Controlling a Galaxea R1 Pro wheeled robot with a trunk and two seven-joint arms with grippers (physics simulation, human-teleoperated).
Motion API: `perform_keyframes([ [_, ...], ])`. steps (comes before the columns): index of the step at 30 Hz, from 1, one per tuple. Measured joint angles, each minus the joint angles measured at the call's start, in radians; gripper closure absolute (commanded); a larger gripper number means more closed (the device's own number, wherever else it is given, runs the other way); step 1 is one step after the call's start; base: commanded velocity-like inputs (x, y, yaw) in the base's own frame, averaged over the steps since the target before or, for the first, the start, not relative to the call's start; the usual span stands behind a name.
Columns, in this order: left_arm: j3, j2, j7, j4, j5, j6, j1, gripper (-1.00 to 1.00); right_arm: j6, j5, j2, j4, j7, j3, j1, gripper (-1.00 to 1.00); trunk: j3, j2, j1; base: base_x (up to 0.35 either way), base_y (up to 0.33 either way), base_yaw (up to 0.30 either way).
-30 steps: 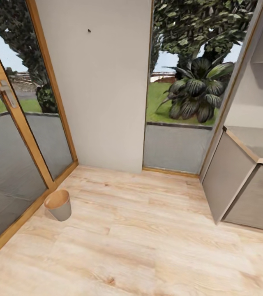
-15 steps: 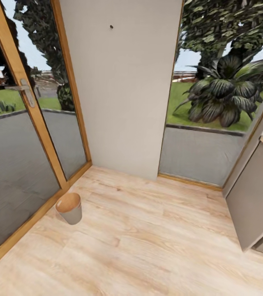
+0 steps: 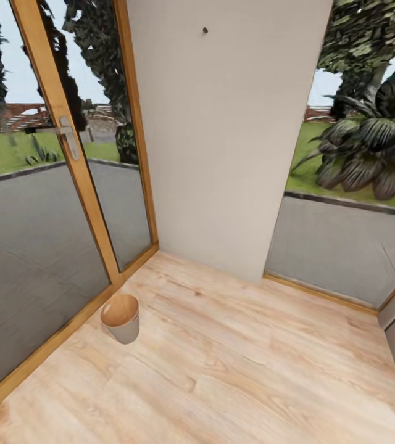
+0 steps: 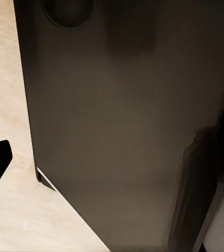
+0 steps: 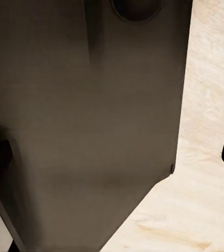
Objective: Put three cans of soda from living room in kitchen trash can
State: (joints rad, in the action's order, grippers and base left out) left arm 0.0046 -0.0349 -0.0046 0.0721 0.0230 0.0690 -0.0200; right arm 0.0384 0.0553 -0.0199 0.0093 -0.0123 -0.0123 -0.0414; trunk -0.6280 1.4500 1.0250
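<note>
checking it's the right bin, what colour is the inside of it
Copper-brown inside the bin, grey outside; the head view shows it best.

Bright daylight; edges distorted.

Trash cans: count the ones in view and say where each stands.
1. The trash can stands on the wood floor beside the wood-framed glass door. More may lie outside the view.

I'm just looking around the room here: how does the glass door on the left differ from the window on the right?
The glass door has a metal handle; the window shows none. A wide wooden post runs down the door, while the window has only thin wooden edging. Through the door you see pavement, lawn and distant buildings; through the window, a big dark leafy plant. Both reach the wood floor and flank the same white wall.
</note>
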Motion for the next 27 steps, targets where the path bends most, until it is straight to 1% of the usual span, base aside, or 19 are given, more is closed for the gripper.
perform_keyframes([
  [15, 0.001, -0.003, 0.0, 0.0, -0.001, 0.004, 0.0, -1.0, 0.0, 0.0, 0.0, 0.0, 0.001, 0.0, 0.0, -1.0, -0.011, 0.0, 0.0, 0.34, -0.007, 0.241],
  [27, 0.002, -0.005, 0.009, 0.001, 0.0, 0.008, 0.0, -1.0, 0.0, 0.0, 0.0, 0.001, 0.003, 0.0, 0.0, -1.0, -0.021, 0.0, 0.0, 0.323, -0.164, 0.214],
])
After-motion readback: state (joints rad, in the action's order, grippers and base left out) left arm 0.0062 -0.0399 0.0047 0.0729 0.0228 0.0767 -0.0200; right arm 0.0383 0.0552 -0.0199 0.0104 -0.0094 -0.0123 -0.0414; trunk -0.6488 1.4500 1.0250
